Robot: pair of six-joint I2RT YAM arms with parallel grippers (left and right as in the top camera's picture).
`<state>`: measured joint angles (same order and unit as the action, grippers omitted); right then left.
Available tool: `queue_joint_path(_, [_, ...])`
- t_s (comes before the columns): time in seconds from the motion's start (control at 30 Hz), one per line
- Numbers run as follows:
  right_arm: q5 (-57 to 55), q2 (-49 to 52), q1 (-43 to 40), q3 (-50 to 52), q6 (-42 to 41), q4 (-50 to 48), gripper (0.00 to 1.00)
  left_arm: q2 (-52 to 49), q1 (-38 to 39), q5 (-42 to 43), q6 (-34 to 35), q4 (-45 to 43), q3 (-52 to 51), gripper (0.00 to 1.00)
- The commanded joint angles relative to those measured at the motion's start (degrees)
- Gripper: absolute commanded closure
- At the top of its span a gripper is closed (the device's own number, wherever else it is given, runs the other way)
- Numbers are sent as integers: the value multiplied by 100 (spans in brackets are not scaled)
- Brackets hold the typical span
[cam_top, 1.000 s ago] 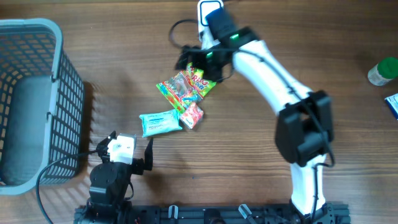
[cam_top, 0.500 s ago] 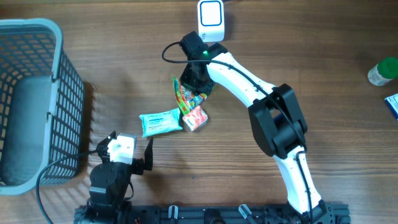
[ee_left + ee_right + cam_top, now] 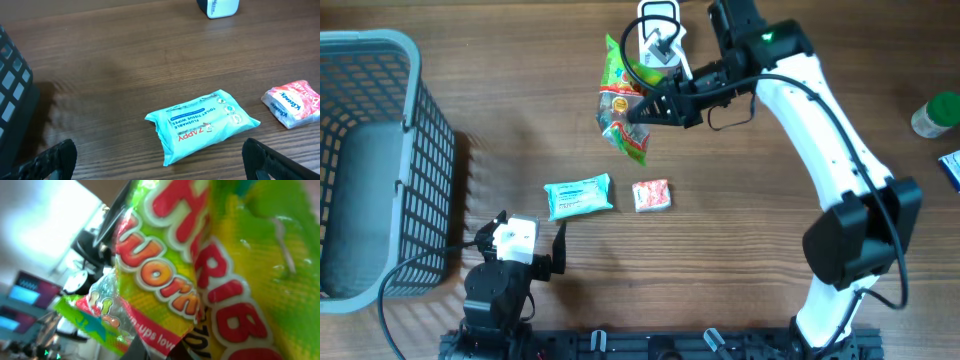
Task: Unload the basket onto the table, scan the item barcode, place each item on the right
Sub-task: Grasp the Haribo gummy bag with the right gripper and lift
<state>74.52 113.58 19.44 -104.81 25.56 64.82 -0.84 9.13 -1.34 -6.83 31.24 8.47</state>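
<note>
Haribo bag [image 3: 623, 100]: "HARIB", "Worm" legible, pinched in my right gripper [image 3: 638, 110]
my left gripper [image 3: 520, 243]: fingers spread wide
teal pack [image 3: 202, 125]: "ZAPPY FLUSHABLE"
pink pack [image 3: 295, 102]: "Kleenex"

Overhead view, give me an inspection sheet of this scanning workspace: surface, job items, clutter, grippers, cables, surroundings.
Surface: wooden table, no spills seen.
Job's things: candy bag held off the table beside the white scanner; no barcode visible.
Clutter: teal wipes pack and pink tissue pack lying flat, apart; green-capped bottle and blue item at the right edge.
Grippers: right gripper shut on the candy bag; left gripper open, empty, near the wipes pack.
Cables: black cable looped at the scanner; another trails from the left arm.
Surroundings: grey basket at the left.
</note>
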Motion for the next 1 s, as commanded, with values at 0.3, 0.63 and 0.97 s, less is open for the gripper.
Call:
queue_joint_path(0.3, [1495, 461, 83, 3049, -7449, -4894, 96, 35, -35, 90, -46, 9, 0, 0])
queue_joint_path(0.63, [1307, 699, 450, 3163, -8885, -9254, 95, 35, -35, 90, -46, 7, 0, 0])
queue_joint_path(0.97, [-3582, 162, -205, 2861, -5873, -4260, 95, 35, -35, 87, -46, 9, 0, 0])
